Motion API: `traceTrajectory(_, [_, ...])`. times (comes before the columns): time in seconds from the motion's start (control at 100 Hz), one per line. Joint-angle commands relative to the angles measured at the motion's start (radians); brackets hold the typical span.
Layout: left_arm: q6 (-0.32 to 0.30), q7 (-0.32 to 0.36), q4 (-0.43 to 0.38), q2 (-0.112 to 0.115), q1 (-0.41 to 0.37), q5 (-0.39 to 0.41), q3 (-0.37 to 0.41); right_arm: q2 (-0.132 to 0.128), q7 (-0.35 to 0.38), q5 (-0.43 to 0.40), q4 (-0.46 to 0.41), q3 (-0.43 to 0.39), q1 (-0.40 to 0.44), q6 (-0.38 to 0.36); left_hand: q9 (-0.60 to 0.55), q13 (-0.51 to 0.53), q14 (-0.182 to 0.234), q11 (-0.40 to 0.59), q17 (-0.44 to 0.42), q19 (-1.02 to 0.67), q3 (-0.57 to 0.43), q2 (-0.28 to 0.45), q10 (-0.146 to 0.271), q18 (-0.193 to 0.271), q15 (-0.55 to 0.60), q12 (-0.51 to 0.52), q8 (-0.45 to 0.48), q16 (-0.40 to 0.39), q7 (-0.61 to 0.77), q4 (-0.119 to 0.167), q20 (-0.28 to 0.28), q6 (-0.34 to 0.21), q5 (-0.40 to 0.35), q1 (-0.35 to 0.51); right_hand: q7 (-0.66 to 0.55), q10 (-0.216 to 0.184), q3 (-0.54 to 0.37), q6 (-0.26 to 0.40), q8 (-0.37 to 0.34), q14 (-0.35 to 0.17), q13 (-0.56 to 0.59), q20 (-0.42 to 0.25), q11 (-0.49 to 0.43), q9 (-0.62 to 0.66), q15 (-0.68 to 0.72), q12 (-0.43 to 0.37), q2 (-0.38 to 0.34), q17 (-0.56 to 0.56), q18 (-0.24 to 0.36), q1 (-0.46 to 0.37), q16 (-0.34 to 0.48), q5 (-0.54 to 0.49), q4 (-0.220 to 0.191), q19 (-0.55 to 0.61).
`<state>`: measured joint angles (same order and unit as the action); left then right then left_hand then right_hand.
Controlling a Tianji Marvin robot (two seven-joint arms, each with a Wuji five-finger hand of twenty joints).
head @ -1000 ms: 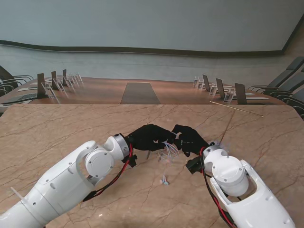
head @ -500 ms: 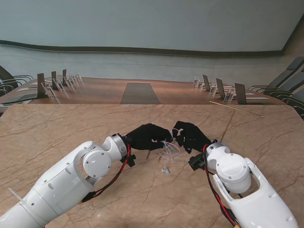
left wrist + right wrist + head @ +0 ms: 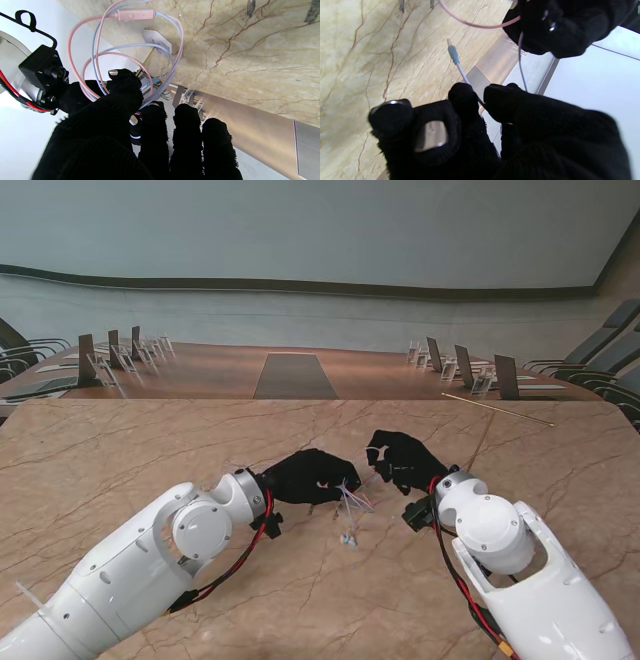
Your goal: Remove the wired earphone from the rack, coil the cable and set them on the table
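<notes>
The earphone (image 3: 351, 505) is held above the table (image 3: 120, 450), between the two hands, with its cable (image 3: 97, 50) gathered into several pink and blue loops. In the left wrist view the loops are seen standing on edge, hung over the thumb of the left hand (image 3: 130, 130), with the pink remote (image 3: 135, 14) at the part of the coil nearest the table. The plug (image 3: 453, 54) is shown in the right wrist view: its long axis runs straight out from the fingertips (image 3: 462, 93) of the right hand (image 3: 500, 132), the tip pointing away from that hand toward the table.

The left hand (image 3: 310, 475) is partly open, with the coil hung over its thumb. The right hand (image 3: 405, 460) is pinched on the cable just behind the plug, thumb against forefinger.

In the stand view the loops appear only as a small tangle beside the left hand; a small pale piece (image 3: 348, 538), probably the earbuds, is seen below the coil, nearer to the robot, and whether it touches the table cannot be told.
</notes>
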<state>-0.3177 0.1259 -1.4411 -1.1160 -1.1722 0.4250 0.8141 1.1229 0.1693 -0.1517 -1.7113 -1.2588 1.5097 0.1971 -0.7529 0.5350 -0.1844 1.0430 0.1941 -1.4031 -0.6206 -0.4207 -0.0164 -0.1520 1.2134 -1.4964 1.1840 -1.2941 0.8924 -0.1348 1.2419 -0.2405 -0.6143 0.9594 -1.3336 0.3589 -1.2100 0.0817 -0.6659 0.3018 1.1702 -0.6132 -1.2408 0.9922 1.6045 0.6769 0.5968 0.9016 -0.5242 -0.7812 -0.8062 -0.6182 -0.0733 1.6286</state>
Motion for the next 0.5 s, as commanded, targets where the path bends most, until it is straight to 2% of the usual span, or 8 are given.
traceTrajectory(0.0, [-0.004,0.004,-0.007,0.0,-0.008,0.001,0.0,0.002,0.002,0.017,-0.001,-0.001,-0.001,0.0,0.011,-0.016,0.018,-0.001,-0.009,-0.002,0.035,0.041,0.032,0.014,-0.005,-0.02,0.032,0.003,0.035,0.023,-0.003,-0.007,0.011,0.023,-0.064,0.084,-0.015,0.014,-0.01,0.043,0.053,0.002,-0.058,-0.001,0.082,0.017,-0.031,0.026,0.02,-0.007,0.007,-0.007,-0.028,0.108])
traceTrajectory(0.28, [0.004,-0.012,0.022,-0.006,0.002,0.003,-0.01,-0.001,0.021,0.063,-0.041,-0.015,0.021,-0.005,0.014,-0.02,0.019,-0.001,-0.013,-0.001,0.04,0.043,0.032,0.015,-0.006,-0.021,0.033,0.003,0.037,0.023,-0.005,-0.008,0.012,0.027,-0.062,0.088,-0.019,0.007,-0.011,0.046,0.052,0.005,-0.058,0.0,0.081,0.016,-0.026,0.024,0.012,-0.011,0.008,-0.008,-0.024,0.104])
traceTrajectory(0.49, [0.005,-0.03,0.037,-0.012,0.007,0.002,-0.013,-0.003,0.029,0.066,-0.059,-0.02,0.037,0.011,0.013,-0.019,0.019,0.001,-0.013,-0.001,0.042,0.043,0.032,0.016,-0.005,-0.021,0.034,0.003,0.038,0.023,-0.006,-0.009,0.012,0.027,-0.061,0.092,-0.022,0.001,-0.01,0.046,0.056,0.01,-0.056,0.003,0.078,0.015,-0.025,0.035,0.003,-0.011,0.011,-0.008,-0.023,0.098])
